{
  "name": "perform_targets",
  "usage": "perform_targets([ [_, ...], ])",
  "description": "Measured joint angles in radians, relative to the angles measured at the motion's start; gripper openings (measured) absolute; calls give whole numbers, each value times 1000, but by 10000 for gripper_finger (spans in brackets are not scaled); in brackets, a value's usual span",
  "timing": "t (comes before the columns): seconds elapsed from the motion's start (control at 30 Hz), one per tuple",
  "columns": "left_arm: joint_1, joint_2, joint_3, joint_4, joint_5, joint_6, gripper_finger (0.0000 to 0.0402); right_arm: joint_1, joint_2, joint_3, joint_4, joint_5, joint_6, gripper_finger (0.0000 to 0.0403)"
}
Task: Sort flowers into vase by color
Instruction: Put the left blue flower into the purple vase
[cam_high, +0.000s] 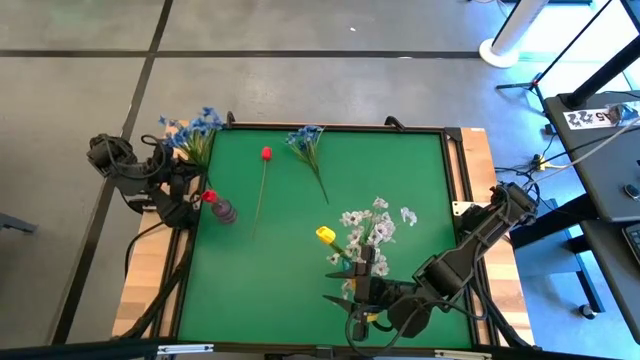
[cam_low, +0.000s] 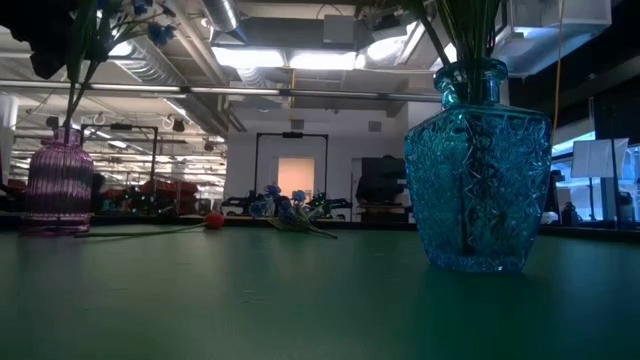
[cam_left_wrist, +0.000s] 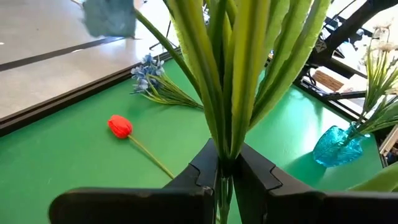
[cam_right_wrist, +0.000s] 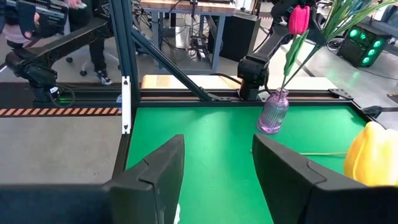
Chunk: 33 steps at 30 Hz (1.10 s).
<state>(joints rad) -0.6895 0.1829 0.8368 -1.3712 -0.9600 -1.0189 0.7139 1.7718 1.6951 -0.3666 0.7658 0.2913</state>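
I am holding a blue sprig (cam_high: 193, 130) in the left claw (cam_left_wrist: 225, 171), which is pinching its green stalks just beside the purple vase (cam_high: 224, 211) at the table's (cam_high: 400, 180) left edge. That vase already carries a red bud (cam_right_wrist: 298, 18). My right claw (cam_right_wrist: 217, 162) is waiting spread and empty near the table's front edge, close to the blue vase (cam_low: 478, 170) with white sprigs (cam_high: 368, 225); a yellow bud (cam_high: 325, 236) sits just beside them. On the table, a red tulip (cam_high: 266, 154) and a second blue sprig (cam_high: 307, 140) are lying apart, unsorted. I judge I am mid-placement. Next I should lower the stalks into a vase mouth, then release.
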Motion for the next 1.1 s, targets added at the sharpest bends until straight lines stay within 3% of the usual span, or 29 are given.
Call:
perform_targets([
  [0.17, 0, 0, -2, 12, 12, 10, 28, 0, 0, 0, -3, 0, 0, 188],
  [0.37, 0, 6, -24, 113, 83, 139, 28, 0, 0, 0, -3, 0, 0, 188],
  [0.57, 0, 91, -24, 172, 92, 105, 28, 0, 0, 0, -1, 0, 0, 188],
  [0.73, 1, 232, -24, 231, 75, 82, 28, 0, 0, 0, -2, 0, 0, 188],
  [0.97, 51, 382, 33, 107, 35, 59, 28, 0, 0, 0, -8, -24, 30, 188],
  [1.1, 73, 386, 75, 77, 121, 57, 28, 0, 0, 0, -27, -52, 54, 188],
])
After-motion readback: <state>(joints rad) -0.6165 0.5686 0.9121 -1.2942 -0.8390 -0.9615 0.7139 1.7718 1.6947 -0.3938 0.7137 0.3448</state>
